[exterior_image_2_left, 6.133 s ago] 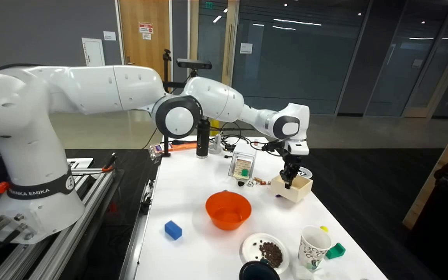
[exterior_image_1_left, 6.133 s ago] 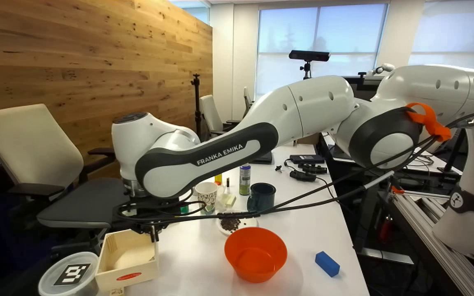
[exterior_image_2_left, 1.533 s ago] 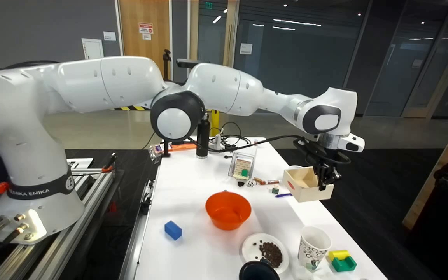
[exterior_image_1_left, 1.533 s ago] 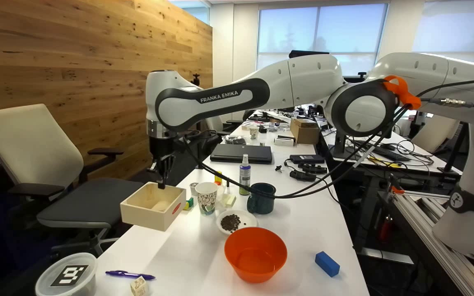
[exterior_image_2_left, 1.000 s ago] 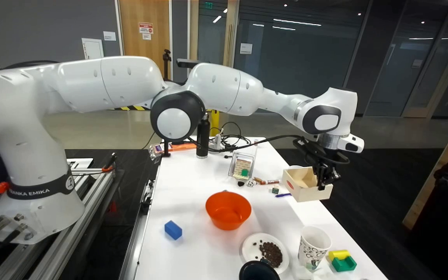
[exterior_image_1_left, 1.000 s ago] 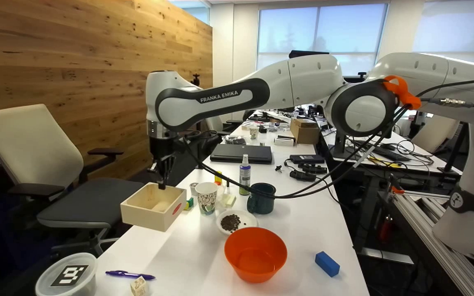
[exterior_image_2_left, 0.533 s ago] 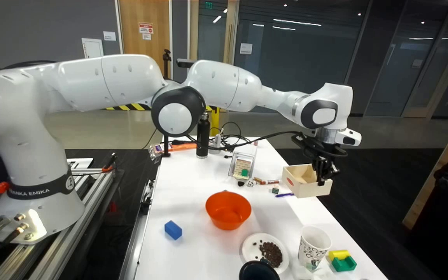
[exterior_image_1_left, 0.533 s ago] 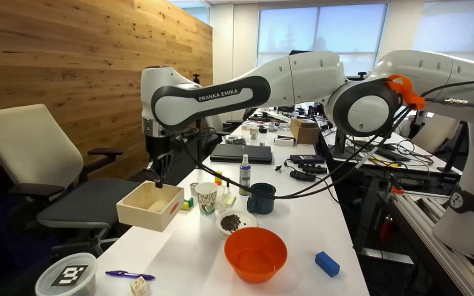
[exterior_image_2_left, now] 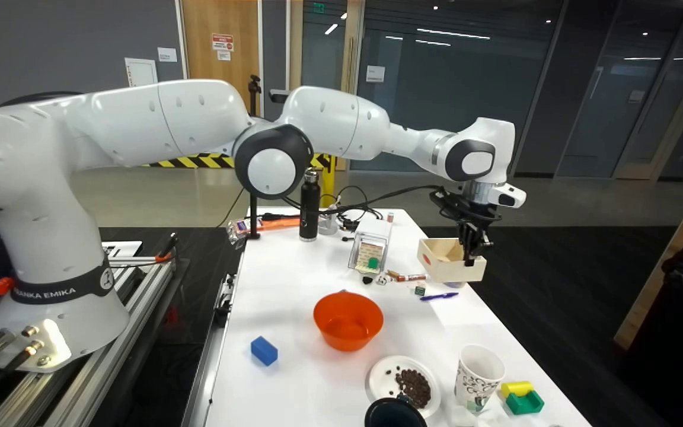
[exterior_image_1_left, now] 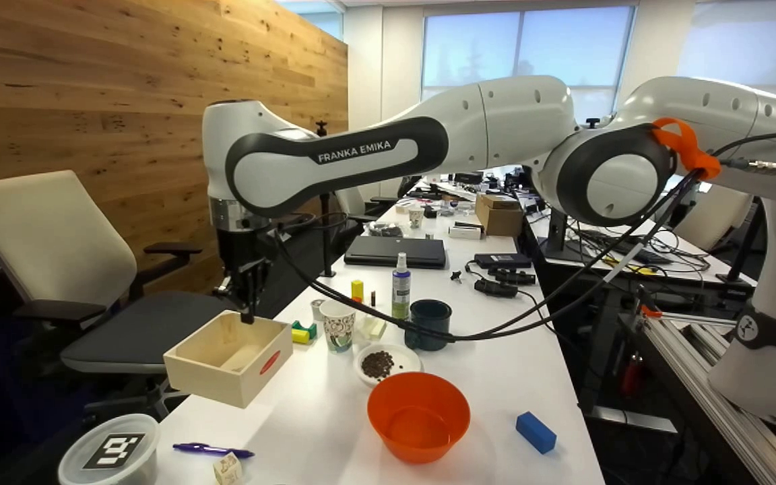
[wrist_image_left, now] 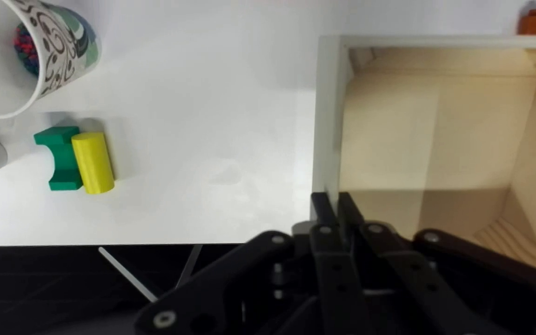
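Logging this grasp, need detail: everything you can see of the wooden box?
The wooden box is pale, rectangular, open-topped, in what looks like unpainted wood, with a red oval label on one outer wall. It hangs roughly level, raised off the table near its edge. The fingers grip the top of an adjoining wall; no other contact shows.

Yellow cylinder against green block — orange bowl near plate of brown bits.

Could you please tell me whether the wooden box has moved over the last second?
Yes. In an exterior view, the wooden box, clamped in the gripper, has shifted away from the unmoved paper cup, towards the purple pen.
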Robot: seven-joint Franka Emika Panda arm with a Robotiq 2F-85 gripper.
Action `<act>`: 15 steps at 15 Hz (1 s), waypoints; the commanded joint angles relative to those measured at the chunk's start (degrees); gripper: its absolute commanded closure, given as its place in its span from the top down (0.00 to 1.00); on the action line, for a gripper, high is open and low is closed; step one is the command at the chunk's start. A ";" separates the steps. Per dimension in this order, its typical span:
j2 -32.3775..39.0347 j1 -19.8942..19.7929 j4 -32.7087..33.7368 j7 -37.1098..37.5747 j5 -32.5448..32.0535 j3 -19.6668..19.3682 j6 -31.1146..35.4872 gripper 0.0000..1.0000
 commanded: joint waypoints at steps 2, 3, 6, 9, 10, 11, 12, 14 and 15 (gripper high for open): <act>-1.44 0.58 -1.28 6.98 1.20 -0.36 -3.99 0.02; -1.49 0.67 -1.30 8.11 1.08 -0.52 -4.65 0.02; -1.26 0.49 -0.66 10.45 1.38 -0.27 -4.64 0.02; -0.47 0.60 -0.63 9.08 0.60 -0.58 -3.36 0.06; -0.50 0.58 -0.58 9.18 0.61 -0.59 -3.31 0.06; -0.51 0.56 -0.56 9.23 0.61 -0.59 -3.29 0.06; -0.45 0.57 -0.55 9.28 0.61 -0.59 -3.20 0.02; -0.89 0.84 -0.65 9.68 0.25 -1.07 -3.61 0.02; -1.01 0.72 -0.63 9.85 0.02 -1.48 -3.63 0.02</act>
